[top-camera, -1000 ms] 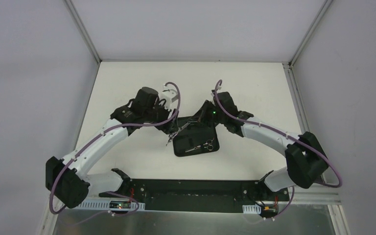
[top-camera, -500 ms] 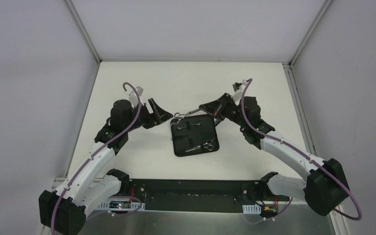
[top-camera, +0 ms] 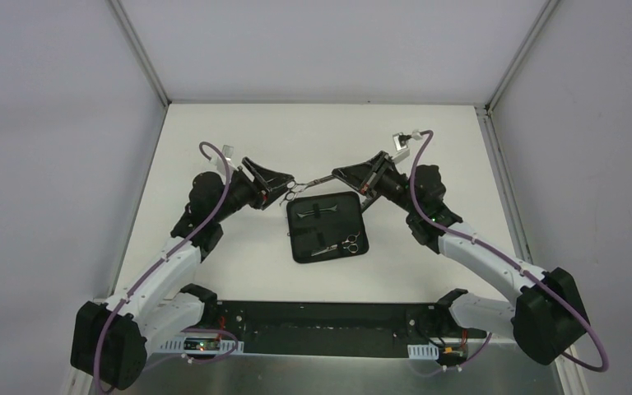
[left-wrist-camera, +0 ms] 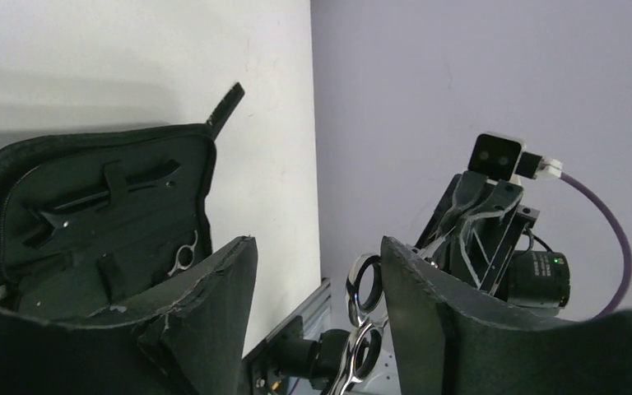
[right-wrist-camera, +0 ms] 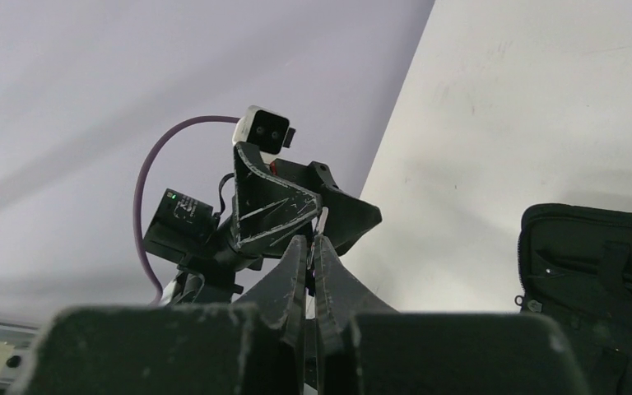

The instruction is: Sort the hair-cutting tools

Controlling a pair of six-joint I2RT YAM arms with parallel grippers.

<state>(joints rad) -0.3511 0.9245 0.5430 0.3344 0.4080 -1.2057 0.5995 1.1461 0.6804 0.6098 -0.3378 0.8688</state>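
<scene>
Silver ring-handled scissors (top-camera: 306, 184) hang in the air between my two grippers, behind the open black zip case (top-camera: 354, 207). My right gripper (top-camera: 335, 174) is shut on their blade end; the blade (right-wrist-camera: 321, 220) shows as a thin sliver at the fingertips (right-wrist-camera: 309, 240). My left gripper (top-camera: 288, 186) is open, and the scissors' rings (left-wrist-camera: 364, 284) sit between its fingers (left-wrist-camera: 214, 288), close to the right one. A second pair of silver scissors (top-camera: 341, 244) and a thin black tool (top-camera: 317, 211) lie in the case. One of that pair's silver rings (left-wrist-camera: 185, 255) shows in the left wrist view.
The case (left-wrist-camera: 16, 189) lies open on the white table (top-camera: 428, 148), its zip tab (left-wrist-camera: 225, 105) sticking out. Grey walls stand on three sides. The arms' black base rail (top-camera: 321, 325) runs along the near edge.
Both arms lifted off the case. The right gripper carried the silver scissors up behind it. The left gripper closed in, and its open fingers now stand around the rings.
</scene>
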